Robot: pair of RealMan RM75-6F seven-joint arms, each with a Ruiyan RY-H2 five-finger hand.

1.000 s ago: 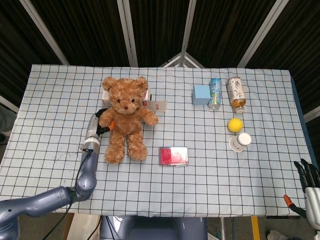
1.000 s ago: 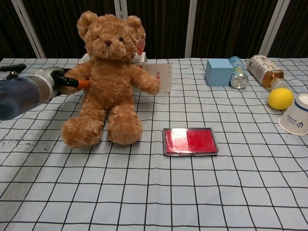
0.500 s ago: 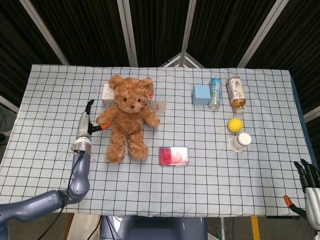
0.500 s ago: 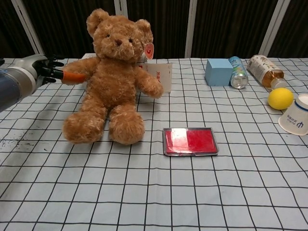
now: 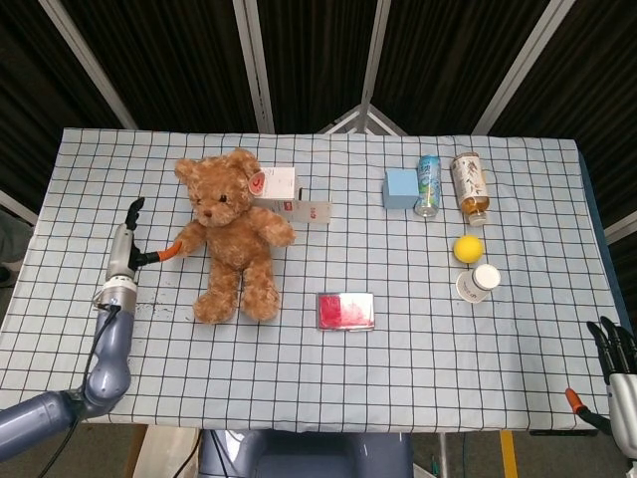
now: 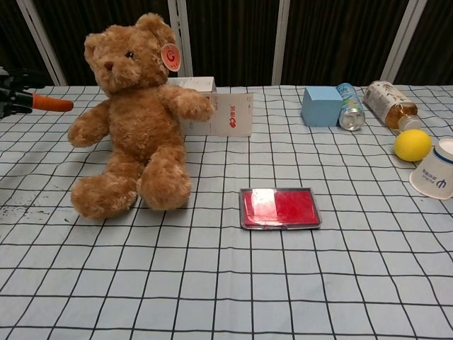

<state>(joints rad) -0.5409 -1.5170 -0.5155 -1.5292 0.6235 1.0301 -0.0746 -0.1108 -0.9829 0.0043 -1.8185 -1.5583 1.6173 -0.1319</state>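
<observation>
Checked tablecloth (image 5: 328, 378), upside-down paper cup (image 5: 472, 287)

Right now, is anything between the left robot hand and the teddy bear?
Nothing visible. The left robot hand sits just left of the teddy bear, its orange fingertip close to the bear's arm over bare checked cloth.

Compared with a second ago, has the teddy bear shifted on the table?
Yes. The teddy bear has slid left: it covered the white box earlier, and now that box shows at its right.
</observation>
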